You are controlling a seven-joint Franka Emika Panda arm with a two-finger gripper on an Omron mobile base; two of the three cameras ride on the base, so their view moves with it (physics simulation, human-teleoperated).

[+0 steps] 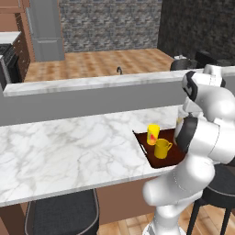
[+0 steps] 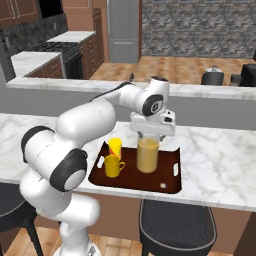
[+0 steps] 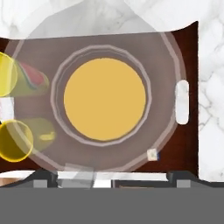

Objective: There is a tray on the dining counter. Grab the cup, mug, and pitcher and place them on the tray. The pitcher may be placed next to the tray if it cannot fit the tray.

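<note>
White marble tabletop [image 2: 220,165] carries the tray [image 2: 167,186] at centre frame. We see the pitcher [image 2: 148,156] standing upright on it, directly below the spread, empty fingers [image 2: 151,134]; cup [image 2: 115,146] and mug [image 2: 113,166] sit left.

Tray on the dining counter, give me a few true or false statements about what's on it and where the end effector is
1. The pitcher stands upright on the tray. True.
2. The cup lies tipped over on the dining counter. False: it stands upright on the tray.
3. The mug sits on the tray beside the cup. True.
4. The end effector is clamped on the mug. False: it is open, directly above the pitcher.
5. The pitcher is empty. False: it holds orange juice.
</note>
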